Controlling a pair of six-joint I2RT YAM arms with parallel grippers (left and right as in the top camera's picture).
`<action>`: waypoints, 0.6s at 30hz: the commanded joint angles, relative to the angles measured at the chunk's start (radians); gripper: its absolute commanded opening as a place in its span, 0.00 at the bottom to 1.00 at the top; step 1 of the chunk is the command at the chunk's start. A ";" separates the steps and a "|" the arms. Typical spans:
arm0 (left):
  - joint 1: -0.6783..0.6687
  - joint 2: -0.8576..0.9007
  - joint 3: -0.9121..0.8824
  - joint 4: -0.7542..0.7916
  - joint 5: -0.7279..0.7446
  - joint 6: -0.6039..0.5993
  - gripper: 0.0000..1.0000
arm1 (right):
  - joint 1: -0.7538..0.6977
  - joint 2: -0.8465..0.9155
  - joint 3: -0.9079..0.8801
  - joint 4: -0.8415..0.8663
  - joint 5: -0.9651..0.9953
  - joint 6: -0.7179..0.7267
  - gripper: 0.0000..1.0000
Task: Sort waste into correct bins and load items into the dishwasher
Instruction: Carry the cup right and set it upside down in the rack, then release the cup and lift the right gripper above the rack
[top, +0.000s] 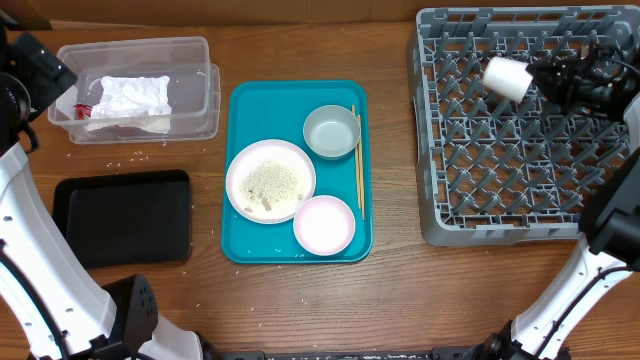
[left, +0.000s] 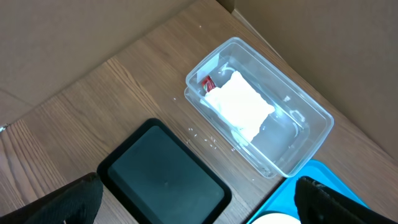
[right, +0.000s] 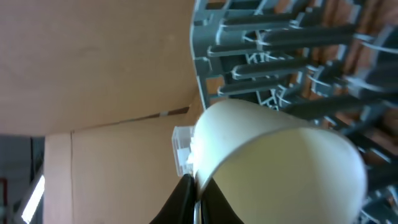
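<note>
Two grippers: bearings are read on the overhead view, with 12 o'clock at the far table edge.
left gripper (left: 198, 182): spread as wide as it goes, with nothing between its fingers (left: 81, 199); it hangs at about 10 o'clock over the table, looking down on the tub and the black tray.
right gripper (top: 541, 80): closed almost fully, pinching the wall of the white cup (top: 507, 77); in the wrist view its fingers (right: 185, 198) meet on the cup's rim.
white cup: tipped on its side over the 11 o'clock part of the dish rack (top: 428, 150); whether it touches the pegs cannot be told.
dish rack: grey, with a grid floor and upright pegs, at 3 o'clock on the table.
clear tub (top: 195, 100): at 10 o'clock; it holds the crumpled napkin (top: 130, 98) with the red wrapper (top: 84, 108) at the napkin's 9 o'clock.
black tray (top: 122, 215): at 8 o'clock, near the tub's 6 o'clock side but apart from it.
teal tray (top: 250, 110): mid-table.
plate (top: 236, 185): on the teal tray toward 8 o'clock, with rice grains (top: 272, 182) spread over its middle.
grey bowl (top: 331, 131): at the teal tray's 1 o'clock.
pink bowl (top: 324, 224): at the teal tray's 5 o'clock, just beside the plate.
chopsticks (top: 357, 165): along the teal tray's 3 o'clock edge, running from 12 to 6, just beside the grey bowl.
loose grains (top: 130, 158): scattered on the wood between the clear tub and the black tray.
</note>
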 joint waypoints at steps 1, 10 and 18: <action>0.006 -0.002 0.004 0.000 -0.013 0.008 1.00 | -0.036 0.009 -0.009 -0.050 0.126 -0.003 0.07; 0.006 -0.002 0.004 0.000 -0.013 0.008 1.00 | -0.103 -0.021 0.033 -0.157 0.210 -0.014 0.12; 0.006 -0.002 0.004 0.000 -0.013 0.008 1.00 | -0.134 -0.188 0.138 -0.330 0.558 0.021 0.16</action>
